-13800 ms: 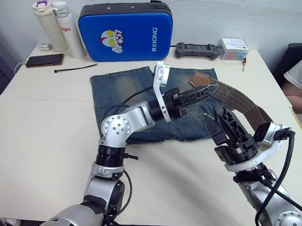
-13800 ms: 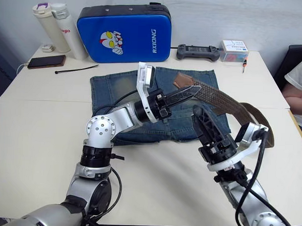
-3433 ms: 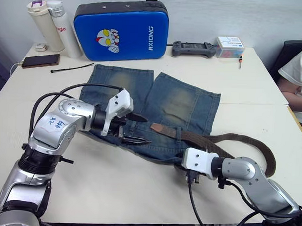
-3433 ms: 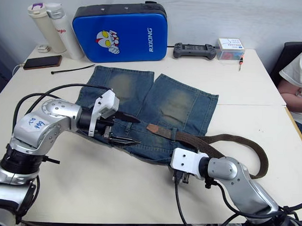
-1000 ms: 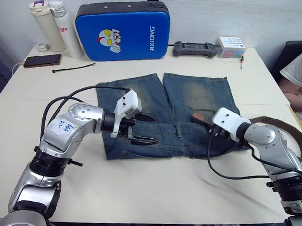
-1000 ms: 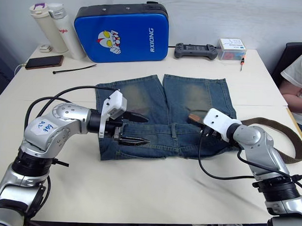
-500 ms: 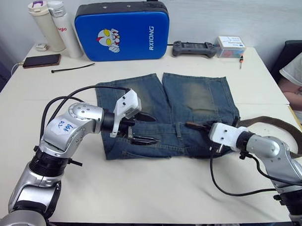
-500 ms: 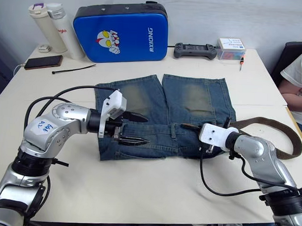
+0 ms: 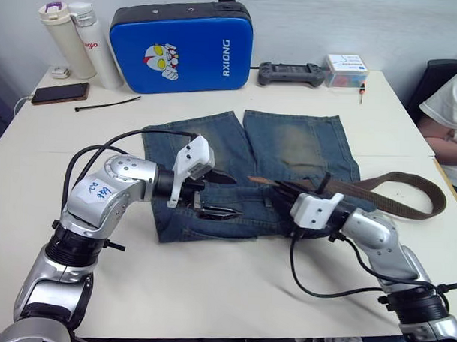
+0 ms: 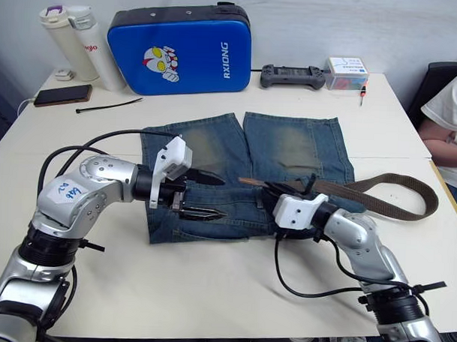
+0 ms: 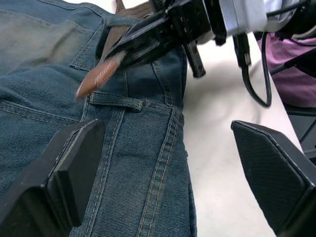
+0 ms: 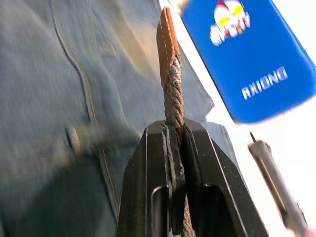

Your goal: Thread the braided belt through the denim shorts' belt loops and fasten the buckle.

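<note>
Tan belt (image 10: 252, 182) tip is pinched in right gripper (image 10: 269, 191), aimed along shorts (image 10: 289, 147) waistband toward a loop (image 11: 114, 101); left gripper (image 10: 205, 194) gapes, hovering above denim.

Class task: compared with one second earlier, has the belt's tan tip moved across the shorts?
Yes. The right gripper has carried the belt's tan tip toward the robot's left, nearer the shorts' centre seam.

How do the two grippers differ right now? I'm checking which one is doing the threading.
The right gripper is shut on the braided belt, tan tip poking forward; the left gripper is open and holds nothing. The right one carries the belt tip above the denim shorts; the left one waits at the waistband with fingers spread. Both are over the shorts.
</note>
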You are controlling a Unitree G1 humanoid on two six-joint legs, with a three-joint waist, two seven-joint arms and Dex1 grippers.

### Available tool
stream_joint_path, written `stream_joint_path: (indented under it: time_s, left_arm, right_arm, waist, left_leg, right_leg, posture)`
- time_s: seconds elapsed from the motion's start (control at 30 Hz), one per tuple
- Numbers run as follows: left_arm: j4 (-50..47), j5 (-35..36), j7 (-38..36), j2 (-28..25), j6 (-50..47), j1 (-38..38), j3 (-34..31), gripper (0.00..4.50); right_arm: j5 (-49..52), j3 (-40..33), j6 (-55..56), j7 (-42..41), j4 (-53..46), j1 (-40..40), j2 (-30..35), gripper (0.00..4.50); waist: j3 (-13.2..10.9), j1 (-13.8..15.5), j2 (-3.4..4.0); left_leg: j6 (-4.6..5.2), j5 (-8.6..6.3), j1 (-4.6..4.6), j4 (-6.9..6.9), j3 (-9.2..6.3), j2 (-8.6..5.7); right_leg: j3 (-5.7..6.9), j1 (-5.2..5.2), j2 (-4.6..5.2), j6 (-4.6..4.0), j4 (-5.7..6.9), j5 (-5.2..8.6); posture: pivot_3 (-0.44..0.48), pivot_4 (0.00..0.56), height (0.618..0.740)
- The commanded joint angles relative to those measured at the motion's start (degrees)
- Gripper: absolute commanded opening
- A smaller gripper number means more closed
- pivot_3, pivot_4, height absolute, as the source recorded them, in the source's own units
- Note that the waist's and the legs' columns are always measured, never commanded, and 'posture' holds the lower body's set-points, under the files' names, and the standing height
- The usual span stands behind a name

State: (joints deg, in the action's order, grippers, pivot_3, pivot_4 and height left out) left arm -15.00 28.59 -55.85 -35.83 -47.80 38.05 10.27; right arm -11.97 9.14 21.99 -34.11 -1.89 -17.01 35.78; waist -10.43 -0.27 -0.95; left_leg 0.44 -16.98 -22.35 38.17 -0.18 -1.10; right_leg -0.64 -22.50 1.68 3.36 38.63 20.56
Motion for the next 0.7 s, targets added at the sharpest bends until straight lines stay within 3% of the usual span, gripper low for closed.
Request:
stream_joint_path:
  time_s: [0.03,0.17,0.27,0.5,0.6,0.7]
  left_arm:
    - [-1.6,0.4,0.0,0.1,0.4,1.1,-0.3,4.50]
    - [-1.5,0.3,0.0,-0.1,0.4,0.9,-0.4,4.50]
    - [-1.3,0.3,-0.1,0.3,0.6,1.0,-0.1,4.50]
    - [0.1,-0.1,-0.9,0.7,1.4,1.8,0.5,4.50]
    - [0.4,-0.2,-1.4,0.6,1.7,1.8,0.7,4.50]
    - [0.5,-0.2,-1.5,0.8,1.8,2.0,0.8,4.50]
  right_arm:
    - [-1.2,-0.8,3.1,0.3,0.5,1.5,2.1,0.04]
    - [0.5,-3.4,5.5,-0.7,2.0,3.5,5.9,0.04]
    - [4.7,-4.7,5.6,-3.2,2.3,3.9,7.9,1.21]
    - [11.8,-8.0,3.7,-8.2,-5.2,9.1,12.1,4.46]
    - [18.2,-10.1,-3.7,-9.7,-11.5,13.7,12.4,4.46]
    - [41.0,-13.3,-32.6,-1.3,-22.1,17.2,7.8,4.46]
  waist:
    - [0.0,0.1,0.00]
    - [0.0,0.2,0.00]
    - [0.0,-0.1,0.00]
    - [0.0,0.1,0.00]
    - [0.0,0.3,0.00]
    - [0.0,0.3,-0.01]
  left_leg:
    - [0.00,0.00,0.00,0.00,0.00,0.00]
    - [0.02,-0.01,-0.01,0.01,0.00,-0.04]
    - [0.02,-0.01,0.01,0.00,0.00,-0.02]
    - [0.02,-0.01,0.02,0.00,0.01,0.01]
    - [0.03,-0.02,0.01,-0.01,0.00,0.01]
    - [0.03,-0.02,0.01,0.01,-0.06,0.02]
  right_leg:
    - [0.00,0.01,0.01,0.00,-0.01,0.00]
    - [0.01,0.03,0.05,0.00,-0.04,0.00]
    - [0.01,0.03,0.01,0.00,-0.04,0.00]
    - [-0.01,0.04,-0.02,0.00,-0.02,0.00]
    - [0.00,0.07,-0.01,0.00,-0.04,0.00]
    - [0.03,0.11,0.01,0.00,-0.05,0.00]
  posture:
    - [0.000,0.150,0.740]
    - [0.000,0.150,0.740]
    - [0.000,0.150,0.740]
    - [0.000,0.150,0.740]
    - [0.000,0.150,0.740]
    - [0.000,0.150,0.740]
